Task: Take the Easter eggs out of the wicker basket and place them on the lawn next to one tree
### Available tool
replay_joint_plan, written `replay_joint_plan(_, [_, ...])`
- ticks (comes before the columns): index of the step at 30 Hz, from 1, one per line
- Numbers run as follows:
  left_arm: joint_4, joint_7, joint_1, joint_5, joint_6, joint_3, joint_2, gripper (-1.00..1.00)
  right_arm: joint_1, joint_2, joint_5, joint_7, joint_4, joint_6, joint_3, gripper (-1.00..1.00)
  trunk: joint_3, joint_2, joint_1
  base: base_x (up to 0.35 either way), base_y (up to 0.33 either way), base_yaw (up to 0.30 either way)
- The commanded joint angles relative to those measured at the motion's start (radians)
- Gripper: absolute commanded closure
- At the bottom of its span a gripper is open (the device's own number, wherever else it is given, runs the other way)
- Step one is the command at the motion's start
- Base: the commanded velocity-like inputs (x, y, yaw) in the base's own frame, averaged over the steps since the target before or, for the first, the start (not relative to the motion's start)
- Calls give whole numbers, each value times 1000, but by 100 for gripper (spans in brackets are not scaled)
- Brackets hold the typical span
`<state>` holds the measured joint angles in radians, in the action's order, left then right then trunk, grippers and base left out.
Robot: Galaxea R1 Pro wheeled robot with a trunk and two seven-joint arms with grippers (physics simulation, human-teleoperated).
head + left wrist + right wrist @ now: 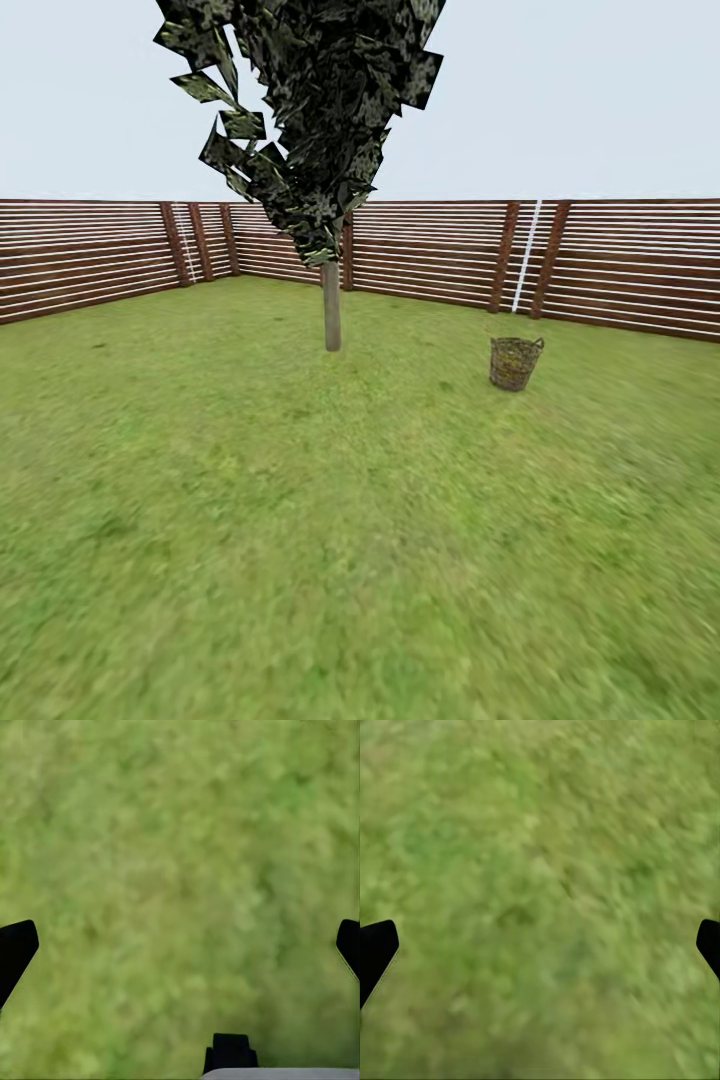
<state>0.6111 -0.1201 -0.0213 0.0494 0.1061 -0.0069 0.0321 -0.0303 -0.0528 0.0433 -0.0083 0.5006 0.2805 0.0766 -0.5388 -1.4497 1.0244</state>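
Left gripper (180, 945) spread above lawn (300, 520), basket (515, 362) near tree (331, 305)

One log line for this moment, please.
phase: approach | small brown wicker basket on lawn, right of grey-trunked tree | left gripper open | right gripper open

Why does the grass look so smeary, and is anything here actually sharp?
Head view: the tree, wicker basket and fence are fairly crisp, while the lawn smears toward the bottom edge; light is flat, shadows faint. Both wrist views: grass is a soft blur; only the dark fingertips have clean edges.
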Motion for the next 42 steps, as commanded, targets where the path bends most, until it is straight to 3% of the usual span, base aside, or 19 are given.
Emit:
replay_joint_plan(1, [1,-4,0,5,1,-1,0,-100,0,0,4,-1,-1,3,-1,-100,-1,0,1,331,0,0])
replay_joint_plan(37, [0,-4,0,6,1,-1,0,-100,0,-1,6,-1,-1,3,0,-100,-1,0,1,331,0,0])
replay_joint_plan(42, [-29,13,-29,33,29,-26,28,-100,28,3,9,-4,-29,-12,3,-100,-1,0,1,88,-27,0])
